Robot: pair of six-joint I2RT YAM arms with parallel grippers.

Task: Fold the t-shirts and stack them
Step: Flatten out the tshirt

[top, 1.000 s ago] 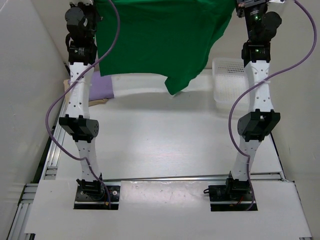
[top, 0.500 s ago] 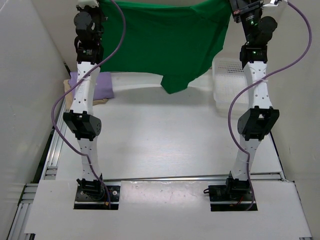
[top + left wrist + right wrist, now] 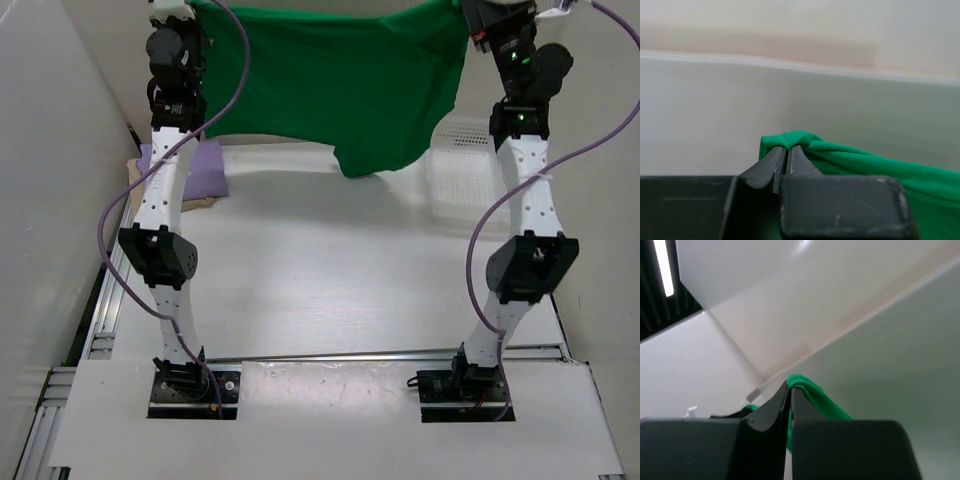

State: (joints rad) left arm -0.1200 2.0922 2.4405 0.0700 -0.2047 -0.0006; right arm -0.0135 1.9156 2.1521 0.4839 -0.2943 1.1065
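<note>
The bright green t-shirt (image 3: 330,85) hangs spread in the air over the far half of the table, its lower hem dangling lowest near the middle. My left gripper (image 3: 787,148) is shut on the shirt's upper left corner (image 3: 790,137). My right gripper (image 3: 790,388) is shut on the upper right corner (image 3: 807,386). In the top view both hands sit at the upper edge of the picture. The light purple t-shirt (image 3: 205,168) lies folded at the far left, on top of a tan t-shirt (image 3: 203,203) whose edge peeks out beneath it.
A white mesh basket (image 3: 462,172) stands at the far right of the table, partly behind the green cloth and the right arm (image 3: 528,200). A wall runs close along the left side. The left arm (image 3: 165,200) rises beside the folded shirts.
Both arms have lowered the green shirt slightly, and its sagging top edge has come into view. The right arm has shifted to the right. Both grips stay unchanged.
</note>
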